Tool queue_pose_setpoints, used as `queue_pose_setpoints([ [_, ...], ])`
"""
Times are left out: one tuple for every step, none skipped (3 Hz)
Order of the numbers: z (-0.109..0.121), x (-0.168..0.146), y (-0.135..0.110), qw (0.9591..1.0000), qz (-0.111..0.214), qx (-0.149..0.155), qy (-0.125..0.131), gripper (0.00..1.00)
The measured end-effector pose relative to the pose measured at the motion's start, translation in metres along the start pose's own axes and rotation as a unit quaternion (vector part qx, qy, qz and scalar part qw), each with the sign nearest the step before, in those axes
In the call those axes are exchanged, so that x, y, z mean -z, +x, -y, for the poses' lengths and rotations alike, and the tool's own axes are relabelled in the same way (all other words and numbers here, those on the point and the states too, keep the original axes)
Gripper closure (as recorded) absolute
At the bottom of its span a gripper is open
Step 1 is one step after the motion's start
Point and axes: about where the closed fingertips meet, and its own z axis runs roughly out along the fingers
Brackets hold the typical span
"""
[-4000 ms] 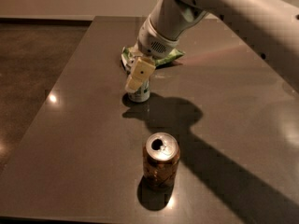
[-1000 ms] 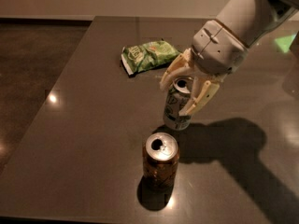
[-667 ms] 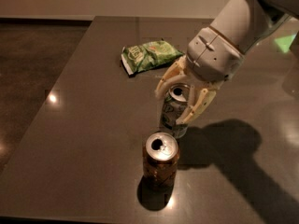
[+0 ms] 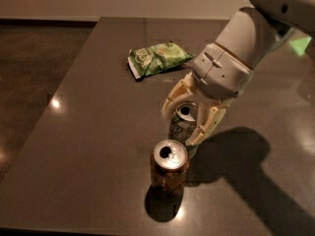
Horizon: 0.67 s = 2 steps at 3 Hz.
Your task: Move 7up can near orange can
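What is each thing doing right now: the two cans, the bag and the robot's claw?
pale green-white soda can: upright, between the claw's opening fingers, close behind the orange-brown can.
orange-brown soda can: upright on the dark grey table, not held.
green chip bag: lying flat farther back, alone.
cream two-finger claw: opening around the pale can, over the table's middle.
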Motion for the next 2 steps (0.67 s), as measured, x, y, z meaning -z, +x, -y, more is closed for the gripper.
queue_pose_setpoints([
  [-0.0048, -0.0001, 0.0013, 0.9999, -0.006, 0.014, -0.007, 0.51],
  [-0.0062, -0.0018, -0.0013, 0.9993, -0.009, 0.033, -0.011, 0.2],
])
